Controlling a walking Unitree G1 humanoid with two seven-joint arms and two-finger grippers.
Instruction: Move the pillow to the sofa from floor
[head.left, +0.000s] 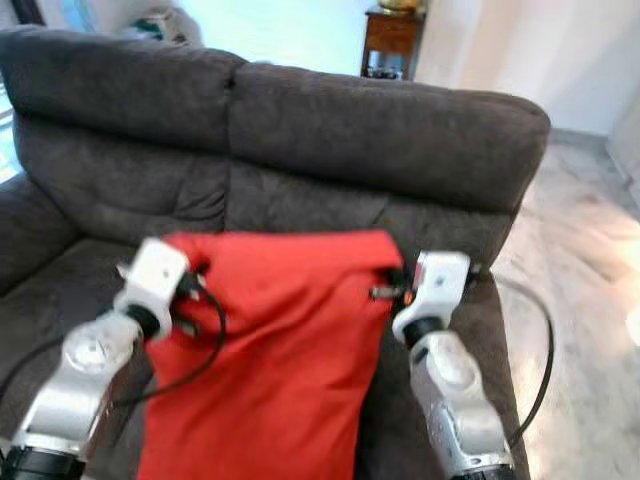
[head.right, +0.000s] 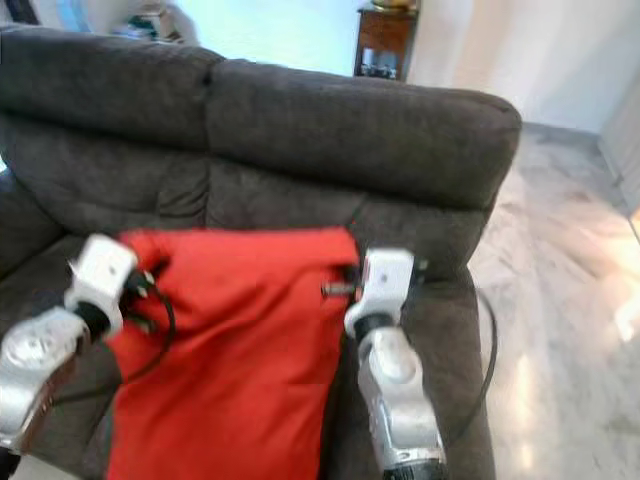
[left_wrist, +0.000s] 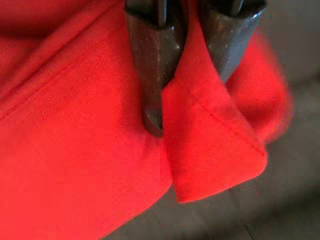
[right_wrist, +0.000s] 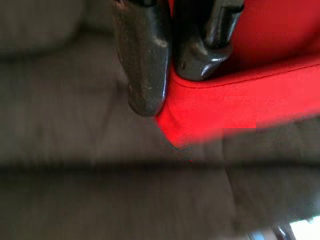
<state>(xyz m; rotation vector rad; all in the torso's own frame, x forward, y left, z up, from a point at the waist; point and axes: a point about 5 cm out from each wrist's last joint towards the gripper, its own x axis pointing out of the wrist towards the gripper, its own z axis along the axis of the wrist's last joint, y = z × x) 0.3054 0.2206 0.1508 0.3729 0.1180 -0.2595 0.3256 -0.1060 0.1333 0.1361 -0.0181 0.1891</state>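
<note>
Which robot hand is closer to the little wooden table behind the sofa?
The right. The right gripper pinches the red pillow corner below the wooden side table; the left gripper holds the opposite corner, farther away.

Both silver arms raised forward, wrists level, roughly symmetric. Left gripper (left_wrist: 187, 85) clamped on the left top corner of the red pillow (head.left: 275, 350), fabric pinched between its fingers. Right gripper (right_wrist: 172, 75) clamped on the right top corner.
</note>
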